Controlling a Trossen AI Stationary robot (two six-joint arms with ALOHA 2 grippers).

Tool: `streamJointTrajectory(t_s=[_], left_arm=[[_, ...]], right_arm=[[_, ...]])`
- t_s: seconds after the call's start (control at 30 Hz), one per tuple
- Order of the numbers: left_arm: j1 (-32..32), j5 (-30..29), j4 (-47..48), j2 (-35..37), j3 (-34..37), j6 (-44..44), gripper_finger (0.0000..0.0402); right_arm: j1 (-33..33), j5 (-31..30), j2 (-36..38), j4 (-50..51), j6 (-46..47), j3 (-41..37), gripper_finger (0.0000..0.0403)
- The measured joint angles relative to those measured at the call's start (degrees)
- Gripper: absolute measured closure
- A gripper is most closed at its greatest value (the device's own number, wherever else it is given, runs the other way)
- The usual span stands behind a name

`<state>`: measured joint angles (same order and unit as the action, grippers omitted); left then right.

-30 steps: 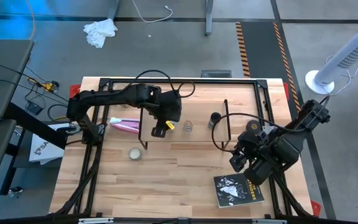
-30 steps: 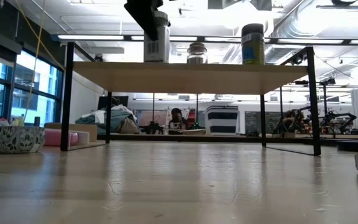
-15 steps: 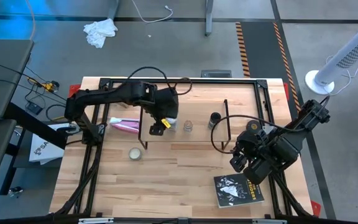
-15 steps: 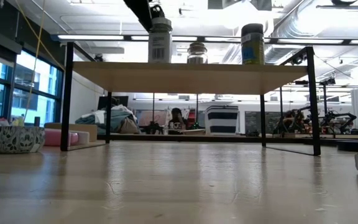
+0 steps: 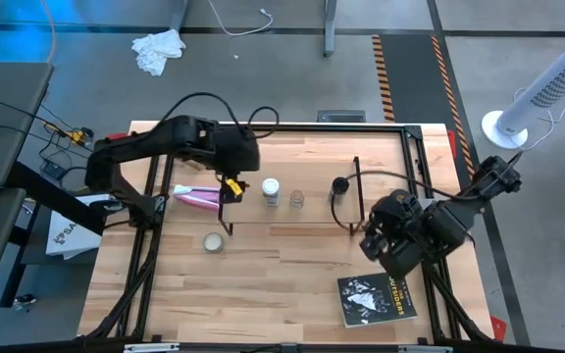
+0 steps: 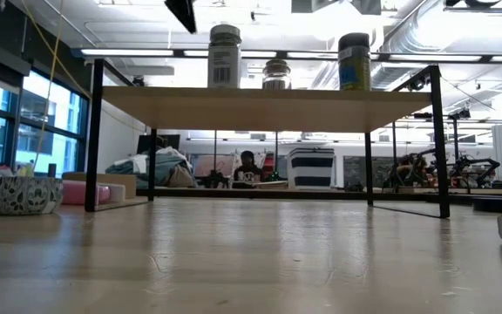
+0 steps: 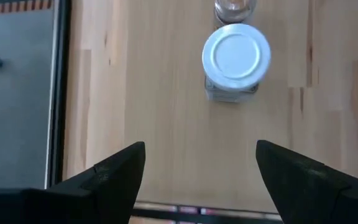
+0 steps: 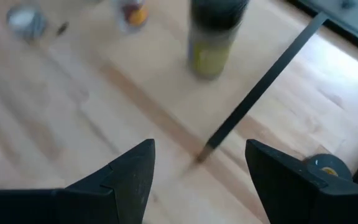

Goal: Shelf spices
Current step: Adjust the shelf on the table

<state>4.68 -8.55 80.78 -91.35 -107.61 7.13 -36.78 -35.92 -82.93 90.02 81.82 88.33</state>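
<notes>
we see the left gripper [image 5: 231,186] spread wide with nothing between its fingers, hovering over the shelf [image 5: 312,211] just beside the white-capped jar [image 5: 271,187]. that jar stands upright on the shelf top, apart from the fingers, with the small glass jar [image 5: 296,200] and the dark jar [image 5: 339,186] in a row beyond it. our right gripper [image 5: 379,242] hangs open and empty near the shelf's other end.

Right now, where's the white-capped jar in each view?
High: white-capped jar on the shelf, leftmost of three.
Low: on the shelf top, leftmost jar.
Left wrist: white cap beyond the open fingers.
Right wrist: not clearly in view.
Shared landmark: the small glass jar beside it.
</notes>
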Motion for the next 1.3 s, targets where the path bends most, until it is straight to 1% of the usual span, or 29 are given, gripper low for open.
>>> streamJointTrajectory(t_s=[0.1, 0.23, 0.33, 0.47, 0.57, 0.67, 0.73, 0.83, 0.93, 1.03, 1.1, 1.13, 1.17, 1.23, 1.27, 1.3], left_arm=[[-1.0, -2.0, 0.1, 2.4, 0.0, -2.2, 0.01], [-2.3, -5.6, -0.7, 6.1, 0.0, -4.8, 0.0103], [-2.5, -8.1, -0.8, 8.6, 0.0, -7.0, 0.0103], [-2.5, -10.7, -2.2, 12.0, 0.5, -10.0, 0.0103], [-2.5, -12.0, -6.2, 16.3, 5.1, -11.5, 0.0104], [-2.5, -12.1, -10.8, 21.5, 11.9, -14.5, 0.0104], [-2.7, -12.3, -12.4, 25.1, 16.4, -17.6, 0.0104], [-3.5, -13.3, -13.4, 29.6, 21.9, -21.6, 0.0104], [-4.7, -14.6, -13.7, 32.8, 26.1, -25.9, 0.0116], [-6.8, -18.2, -13.5, 35.2, 30.4, -29.5, 0.0157], [-8.0, -20.3, -13.5, 36.4, 33.7, -31.2, 0.0205], [-8.4, -20.5, -13.3, 37.0, 35.5, -32.2, 0.0236], [-8.7, -20.4, -13.1, 37.4, 37.2, -33.4, 0.0269], [-9.1, -19.6, -13.0, 38.4, 40.6, -36.0, 0.0343], [-9.3, -18.7, -12.9, 38.9, 42.3, -37.5, 0.0372], [-9.4, -18.3, -12.8, 39.4, 44.0, -39.3, 0.0385]], right_arm=[[3.1, -1.5, 0.0, 0.0, 1.1, 0.0, 0.0155], [7.2, -0.3, 0.0, -0.2, 1.3, 0.0, 0.0155], [10.3, 1.8, 0.0, -1.1, -1.1, 0.0, 0.0155], [15.4, 2.0, 0.1, -4.1, -5.3, 0.0, 0.0155], [19.4, 2.1, 0.2, -8.2, -10.8, 0.0, 0.0155], [22.6, 3.2, 1.3, -12.7, -16.7, 0.0, 0.0158], [23.9, 3.5, 2.8, -14.6, -19.3, 0.0, 0.0168], [24.8, 3.5, 5.6, -15.7, -21.5, 0.0, 0.0198], [24.8, 4.4, 8.1, -15.7, -23.1, 0.0, 0.0245], [24.4, 6.8, 9.5, -15.2, -23.8, 0.0, 0.0309], [23.9, 7.5, 9.6, -14.6, -23.8, 0.0, 0.0362], [23.5, 7.7, 9.6, -14.1, -23.8, 0.0, 0.0382], [23.1, 8.0, 9.5, -13.7, -23.8, 0.0, 0.0391], [22.5, 8.2, 9.5, -11.4, -21.4, 0.0, 0.0391], [22.4, 8.2, 9.4, -9.2, -19.3, 0.0, 0.0393], [22.2, 8.1, 9.4, -6.3, -16.9, 0.0, 0.0397]])
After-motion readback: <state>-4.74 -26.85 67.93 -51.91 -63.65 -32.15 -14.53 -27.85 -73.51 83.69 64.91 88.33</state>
